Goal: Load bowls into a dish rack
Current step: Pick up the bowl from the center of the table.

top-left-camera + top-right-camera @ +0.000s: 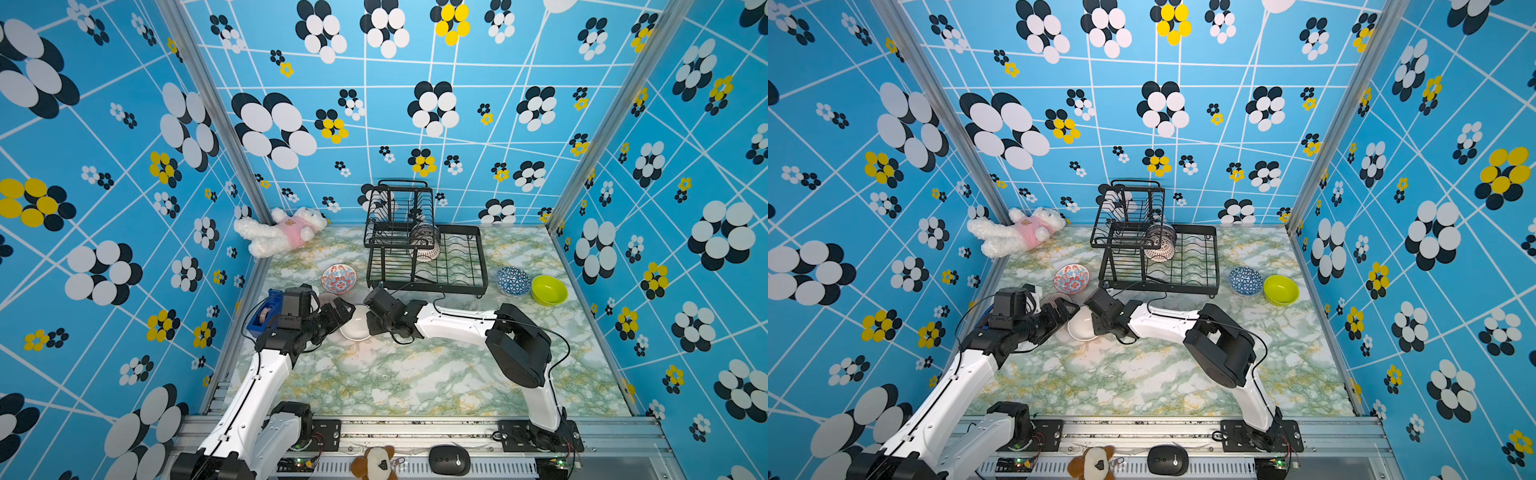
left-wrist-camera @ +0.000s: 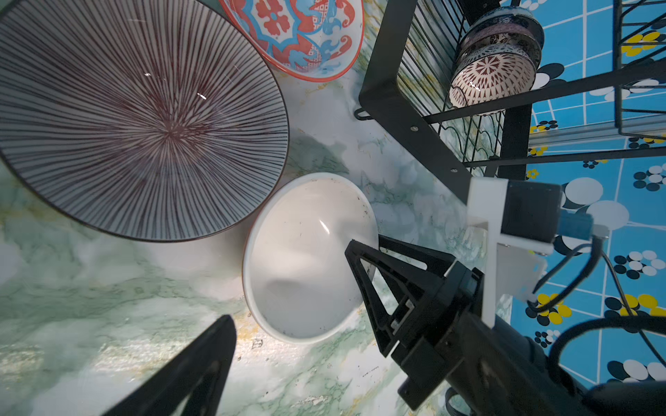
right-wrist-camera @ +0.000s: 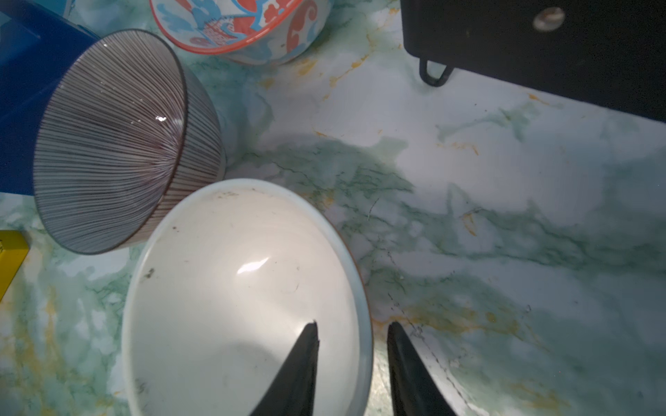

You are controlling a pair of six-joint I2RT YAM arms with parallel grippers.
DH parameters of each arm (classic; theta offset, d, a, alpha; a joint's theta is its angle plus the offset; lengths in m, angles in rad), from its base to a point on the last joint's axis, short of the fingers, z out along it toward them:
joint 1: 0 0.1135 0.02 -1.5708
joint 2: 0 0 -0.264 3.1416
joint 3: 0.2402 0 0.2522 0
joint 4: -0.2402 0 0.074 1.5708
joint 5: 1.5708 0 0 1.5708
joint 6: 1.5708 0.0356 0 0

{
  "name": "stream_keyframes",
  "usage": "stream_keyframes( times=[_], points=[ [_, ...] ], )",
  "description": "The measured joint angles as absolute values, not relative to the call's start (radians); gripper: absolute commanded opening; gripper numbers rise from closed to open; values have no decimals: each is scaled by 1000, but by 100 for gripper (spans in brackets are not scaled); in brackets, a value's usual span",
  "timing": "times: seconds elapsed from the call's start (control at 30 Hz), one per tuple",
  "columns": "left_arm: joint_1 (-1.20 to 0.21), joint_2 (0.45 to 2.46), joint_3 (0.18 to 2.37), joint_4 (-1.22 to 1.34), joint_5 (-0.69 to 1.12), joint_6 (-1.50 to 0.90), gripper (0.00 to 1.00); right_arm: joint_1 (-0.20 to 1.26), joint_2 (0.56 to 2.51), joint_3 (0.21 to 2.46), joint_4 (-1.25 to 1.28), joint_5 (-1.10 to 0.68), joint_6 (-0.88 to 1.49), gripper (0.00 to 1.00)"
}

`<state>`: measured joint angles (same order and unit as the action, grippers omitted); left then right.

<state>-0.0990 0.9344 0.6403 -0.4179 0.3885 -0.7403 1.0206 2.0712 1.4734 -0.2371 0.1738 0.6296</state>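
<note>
A plain white bowl (image 1: 355,330) (image 3: 234,288) sits upright on the marble table between my two grippers. My right gripper (image 3: 353,327) straddles its near rim, one finger inside and one outside, jaws narrowed with small gaps still showing. My left gripper (image 1: 340,316) stands open just left of the bowl, holding nothing. A purplish ribbed bowl (image 2: 144,119) stands upright beside the white one, next to a red-blue floral bowl (image 1: 338,277). The black dish rack (image 1: 432,286) stands behind, with two patterned bowls (image 1: 426,243) on edge in it. A blue-and-white bowl (image 1: 513,280) and a lime green bowl (image 1: 549,289) sit to its right.
A blue tape dispenser (image 1: 262,316) stands at the table's left edge behind my left wrist. A white-and-pink plush toy (image 1: 282,230) lies in the back left corner. A black mouse (image 1: 449,459) and a brown plush toy (image 1: 374,463) rest on the front rail.
</note>
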Motion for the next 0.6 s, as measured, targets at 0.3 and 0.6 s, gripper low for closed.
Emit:
stream_keyframes(
  times=[0.3, 0.6],
  points=[
    [-99, 942, 640, -409, 393, -746, 99, 1021, 2088, 1501, -278, 183, 607, 15],
    [-99, 944, 634, -381, 404, -768, 99, 1023, 2088, 1504, -273, 200, 602, 0]
  ],
)
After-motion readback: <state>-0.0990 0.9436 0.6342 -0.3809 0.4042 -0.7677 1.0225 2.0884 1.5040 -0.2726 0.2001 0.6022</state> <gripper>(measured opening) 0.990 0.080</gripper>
